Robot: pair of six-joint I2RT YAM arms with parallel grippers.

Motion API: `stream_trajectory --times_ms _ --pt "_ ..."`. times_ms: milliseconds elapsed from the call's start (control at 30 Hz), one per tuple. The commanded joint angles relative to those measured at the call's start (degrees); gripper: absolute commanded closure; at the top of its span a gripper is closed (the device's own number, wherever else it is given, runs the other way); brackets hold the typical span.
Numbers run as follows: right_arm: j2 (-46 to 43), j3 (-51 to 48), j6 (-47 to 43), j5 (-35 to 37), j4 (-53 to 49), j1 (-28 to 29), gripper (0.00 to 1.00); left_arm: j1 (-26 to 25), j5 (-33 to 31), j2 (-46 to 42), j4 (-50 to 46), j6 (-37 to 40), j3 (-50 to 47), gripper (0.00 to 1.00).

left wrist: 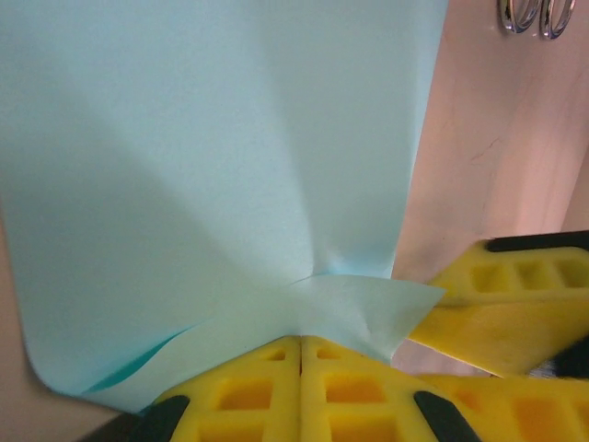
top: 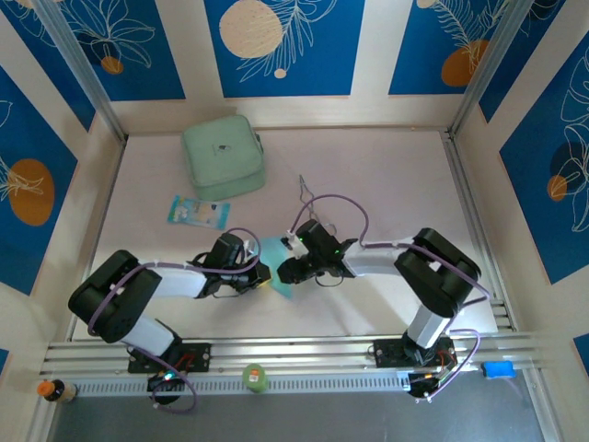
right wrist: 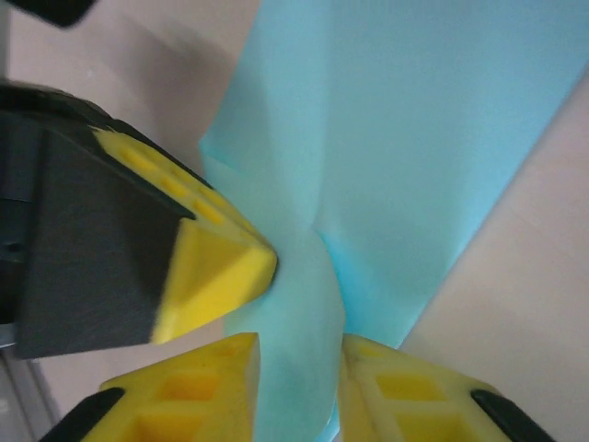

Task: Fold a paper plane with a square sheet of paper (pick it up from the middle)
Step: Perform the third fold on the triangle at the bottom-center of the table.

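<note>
The cyan sheet of paper point(top: 277, 253) lies mid-table between both grippers, folded over itself with creases. In the left wrist view the paper point(left wrist: 212, 157) spreads away from my left gripper point(left wrist: 301, 343), whose yellow jaws are pressed together on its near edge beside a folded flap. My right gripper point(right wrist: 299, 354) faces it from the other side; its fingers stand apart, and a bulging fold of the paper point(right wrist: 414, 138) runs between them. The left gripper's fingertip point(right wrist: 212, 267) touches the paper right next to the right fingers. From above, the left gripper point(top: 262, 273) and the right gripper point(top: 283, 272) almost meet.
A mint-green case point(top: 223, 158) stands at the back left, with a small blue-and-white packet point(top: 198, 213) in front of it. Metal tongs point(top: 308, 195) lie just behind the right arm, their ring ends point(left wrist: 529, 14) visible past the paper. Panel walls enclose the table.
</note>
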Motion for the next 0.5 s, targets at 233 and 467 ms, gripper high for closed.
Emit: stream_trajectory --times_ms 233,467 --pt "-6.34 0.62 9.36 -10.18 -4.40 2.98 0.83 -0.53 -2.25 0.63 -3.38 1.59 -1.25 1.00" --pt "0.11 4.57 10.06 -7.23 -6.07 6.82 0.96 -0.51 -2.35 0.42 -3.82 1.86 -1.09 1.00"
